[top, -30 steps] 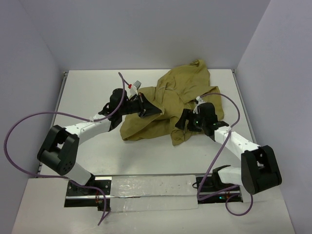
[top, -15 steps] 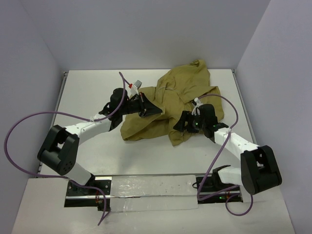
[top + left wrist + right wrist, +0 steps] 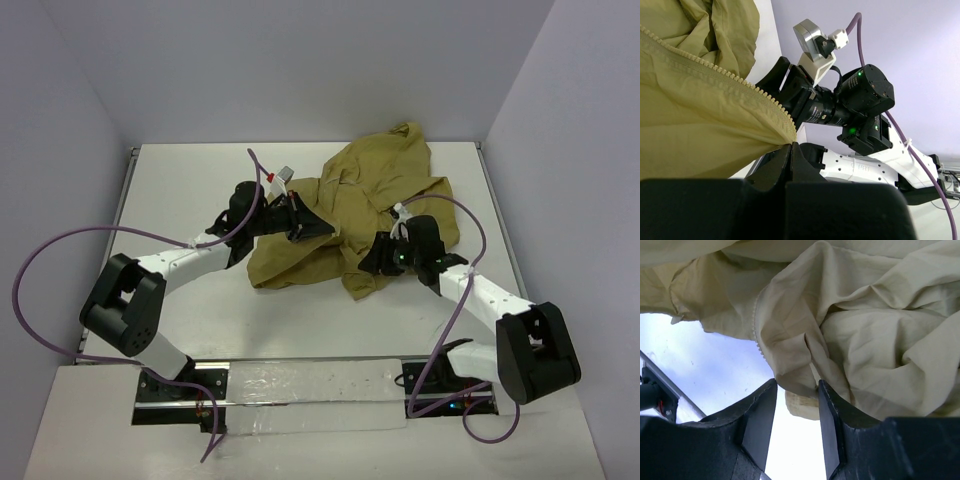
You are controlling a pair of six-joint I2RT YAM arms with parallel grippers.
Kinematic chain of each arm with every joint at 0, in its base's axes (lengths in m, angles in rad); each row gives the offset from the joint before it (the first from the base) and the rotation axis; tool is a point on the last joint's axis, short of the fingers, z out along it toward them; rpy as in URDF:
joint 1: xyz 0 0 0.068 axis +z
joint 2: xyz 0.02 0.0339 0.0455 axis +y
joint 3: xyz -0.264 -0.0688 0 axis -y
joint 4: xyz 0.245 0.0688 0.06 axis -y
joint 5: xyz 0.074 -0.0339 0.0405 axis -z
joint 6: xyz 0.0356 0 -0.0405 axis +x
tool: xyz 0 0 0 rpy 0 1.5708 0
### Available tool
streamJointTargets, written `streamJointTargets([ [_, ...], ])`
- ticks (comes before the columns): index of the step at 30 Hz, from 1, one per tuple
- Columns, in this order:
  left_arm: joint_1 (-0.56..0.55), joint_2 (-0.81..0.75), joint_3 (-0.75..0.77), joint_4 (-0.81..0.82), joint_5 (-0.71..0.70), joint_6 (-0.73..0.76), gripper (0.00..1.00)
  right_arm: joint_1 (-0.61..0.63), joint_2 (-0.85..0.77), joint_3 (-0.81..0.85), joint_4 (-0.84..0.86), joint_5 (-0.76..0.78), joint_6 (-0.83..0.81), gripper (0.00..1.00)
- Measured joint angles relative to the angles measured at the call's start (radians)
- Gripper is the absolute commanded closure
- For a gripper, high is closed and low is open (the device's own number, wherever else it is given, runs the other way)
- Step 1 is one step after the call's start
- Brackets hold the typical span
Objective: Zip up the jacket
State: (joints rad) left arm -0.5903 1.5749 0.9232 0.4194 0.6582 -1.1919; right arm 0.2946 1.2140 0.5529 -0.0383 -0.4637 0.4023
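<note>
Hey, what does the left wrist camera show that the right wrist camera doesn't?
Only the left wrist view: the left gripper pinching the edge of the jacket, with the right arm beyond. Only the right wrist view: the right gripper, fingers parted around a fold, over the table. Both: crumpled olive-tan cloth and zipper teeth, far clearer from the left wrist.

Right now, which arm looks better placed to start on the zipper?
Probably left: left end effector pinches the jacket corner where the zipper teeth end; right end effector only straddles a fold.
</note>
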Motion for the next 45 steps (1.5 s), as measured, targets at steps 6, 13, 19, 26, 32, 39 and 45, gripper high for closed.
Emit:
streamJointTargets([
  [6, 0.000, 0.000, 0.000, 0.000, 0.000, 0.000, 1.00, 0.018, 0.015, 0.000, -0.006, 0.030, -0.005, 0.46],
  [13, 0.000, 0.000, 0.000, 0.000, 0.000, 0.000, 1.00, 0.038, 0.021, 0.002, -0.032, 0.068, -0.019, 0.42],
  [19, 0.000, 0.002, 0.000, 0.001, 0.000, 0.000, 1.00, 0.147, 0.035, 0.039, -0.063, 0.097, -0.024, 0.65],
  [26, 0.000, 0.005, 0.000, -0.013, -0.007, 0.017, 1.00, 0.242, 0.090, 0.088, -0.068, 0.140, 0.005, 1.00],
  [32, 0.033, -0.017, 0.018, -0.131, -0.035, 0.095, 1.00, 0.242, 0.092, 0.153, -0.137, 0.163, 0.016, 0.98],
  [39, 0.134, -0.064, 0.023, -0.193, -0.051, 0.149, 1.00, 0.284, 0.059, 0.227, -0.287, 0.240, -0.015, 0.53],
  [45, 0.149, -0.067, 0.027, -0.226, -0.056, 0.174, 1.00, 0.415, 0.070, 0.337, -0.474, 0.430, -0.101, 0.49],
])
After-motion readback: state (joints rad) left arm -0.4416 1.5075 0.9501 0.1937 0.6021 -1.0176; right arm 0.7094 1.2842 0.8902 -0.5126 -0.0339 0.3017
